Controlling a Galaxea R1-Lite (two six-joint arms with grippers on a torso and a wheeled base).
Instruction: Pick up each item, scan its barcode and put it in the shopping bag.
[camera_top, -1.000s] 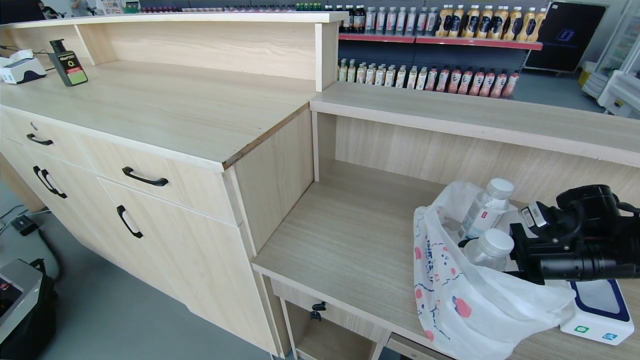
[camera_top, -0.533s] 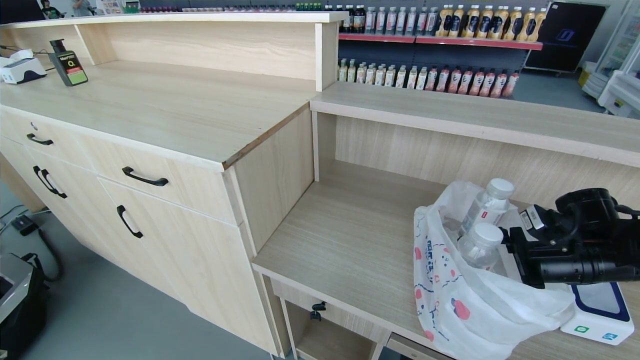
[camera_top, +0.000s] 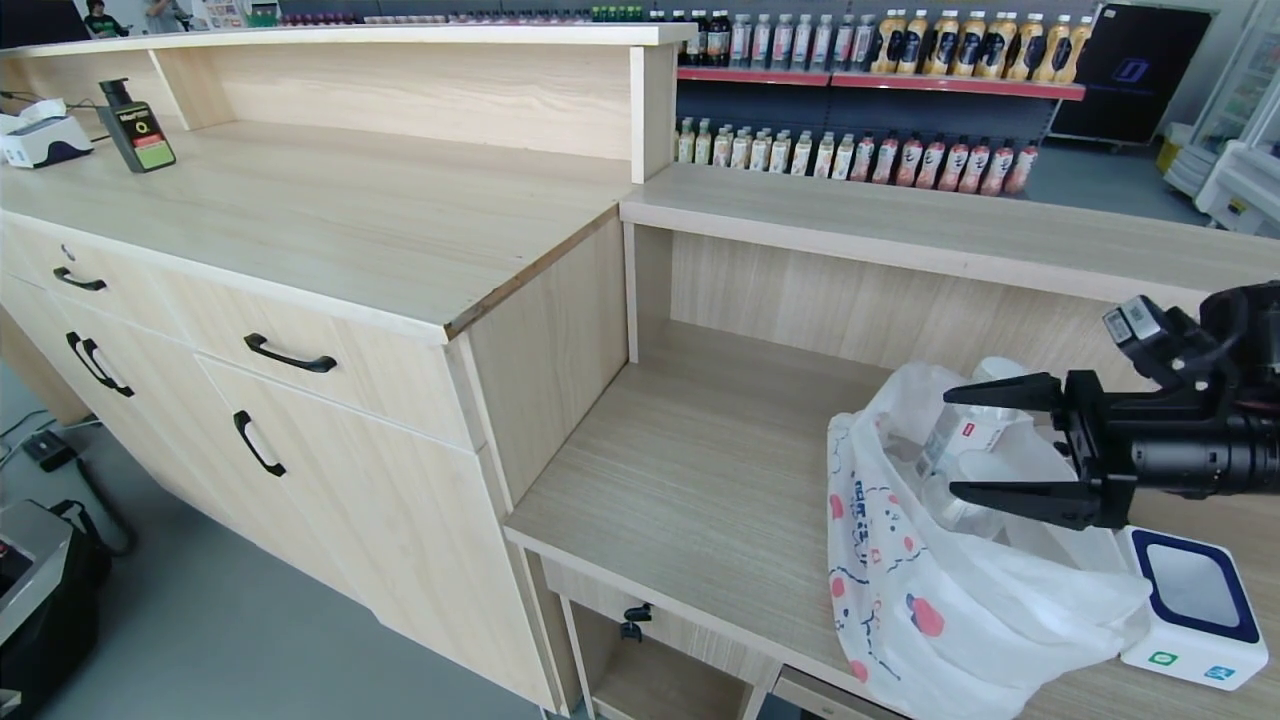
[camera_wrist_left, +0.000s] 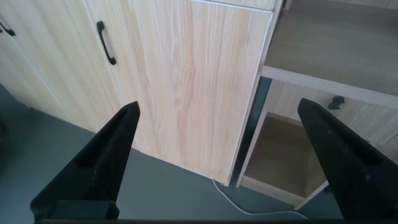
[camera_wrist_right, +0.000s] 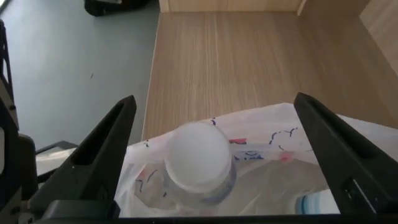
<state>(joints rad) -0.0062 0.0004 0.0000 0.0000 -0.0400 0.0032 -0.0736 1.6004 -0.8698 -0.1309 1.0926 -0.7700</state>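
Note:
The white shopping bag with red and blue print sits on the lower counter shelf. Two clear water bottles with white caps stand inside it: one with a red label at the back, the other in front of it. My right gripper hangs open just above the bag's mouth, holding nothing. In the right wrist view the nearer bottle's cap lies below and between the spread fingers of that gripper. My left gripper is open and points at the cabinet front and grey floor.
A white scanner box with a blue rim stands right of the bag. A taller counter with drawers rises on the left, carrying a dark pump bottle and a tissue box. The wooden back wall and a ledge close the shelf behind.
My right gripper has let go of the front bottle, opened wide and lifted up. The bottle has stayed at about the same height in the bag.

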